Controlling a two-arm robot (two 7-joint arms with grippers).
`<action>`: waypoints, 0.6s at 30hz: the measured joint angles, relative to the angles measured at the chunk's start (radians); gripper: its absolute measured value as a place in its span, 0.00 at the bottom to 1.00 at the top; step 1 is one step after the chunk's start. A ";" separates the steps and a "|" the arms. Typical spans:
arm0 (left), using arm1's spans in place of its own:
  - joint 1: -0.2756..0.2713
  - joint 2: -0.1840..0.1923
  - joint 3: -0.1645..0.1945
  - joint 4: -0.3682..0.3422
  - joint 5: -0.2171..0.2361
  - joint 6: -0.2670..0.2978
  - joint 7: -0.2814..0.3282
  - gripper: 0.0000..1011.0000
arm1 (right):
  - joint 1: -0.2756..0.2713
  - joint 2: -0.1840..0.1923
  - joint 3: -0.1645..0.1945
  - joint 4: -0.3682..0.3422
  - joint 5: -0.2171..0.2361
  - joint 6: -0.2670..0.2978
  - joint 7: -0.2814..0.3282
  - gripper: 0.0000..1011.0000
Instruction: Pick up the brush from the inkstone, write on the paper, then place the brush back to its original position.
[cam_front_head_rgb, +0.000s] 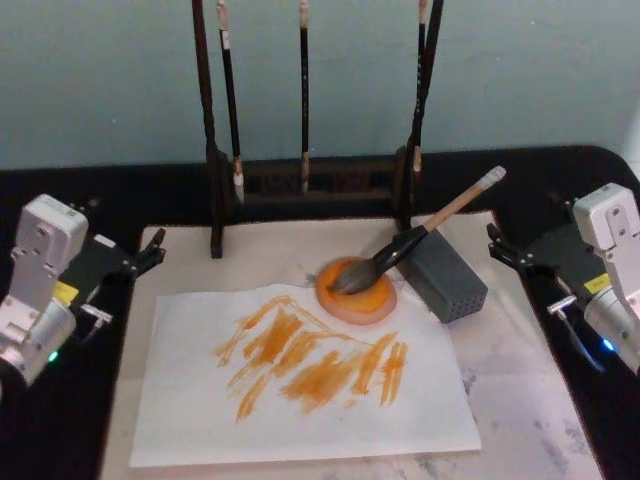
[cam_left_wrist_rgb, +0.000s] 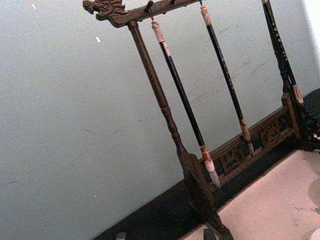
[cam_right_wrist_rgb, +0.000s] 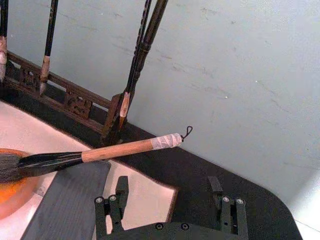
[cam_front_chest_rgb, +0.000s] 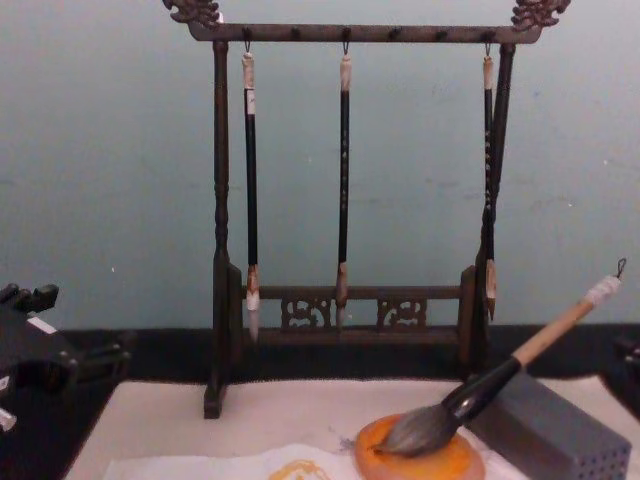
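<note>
Jaws released in head view, left gripper (cam_front_head_rgb: 147, 252) at nine o'clock, right gripper (cam_front_head_rgb: 503, 248) at three; the brush (cam_front_head_rgb: 410, 243) lies bristles on the inkstone (cam_front_head_rgb: 365, 303), one o'clock of the paper (cam_front_head_rgb: 300, 425). Right wrist view: a clumsy grab, I fear, rolls it off the grey block (cam_right_wrist_rgb: 65, 200).

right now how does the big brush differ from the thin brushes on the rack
Pose: the brush lies slanted, bristles on the inkstone and handle leaning over the grey block; the thin brushes hang upright from the rack. Build: the brush is thick with a tan handle and bushy grey bristles; the thin brushes are slim and dark with pale tips. Both have bristles at the lower end.
</note>
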 joint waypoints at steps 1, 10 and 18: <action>0.000 0.000 0.000 0.000 0.000 0.000 0.000 0.99 | 0.000 0.000 0.000 0.000 0.000 0.000 0.000 0.99; 0.000 0.000 0.000 0.000 0.000 0.000 0.000 0.99 | 0.000 0.000 0.000 0.000 0.000 0.000 0.000 0.99; 0.000 0.000 0.000 0.000 0.000 0.000 0.000 0.99 | -0.004 -0.007 0.013 0.000 -0.002 0.000 0.018 0.99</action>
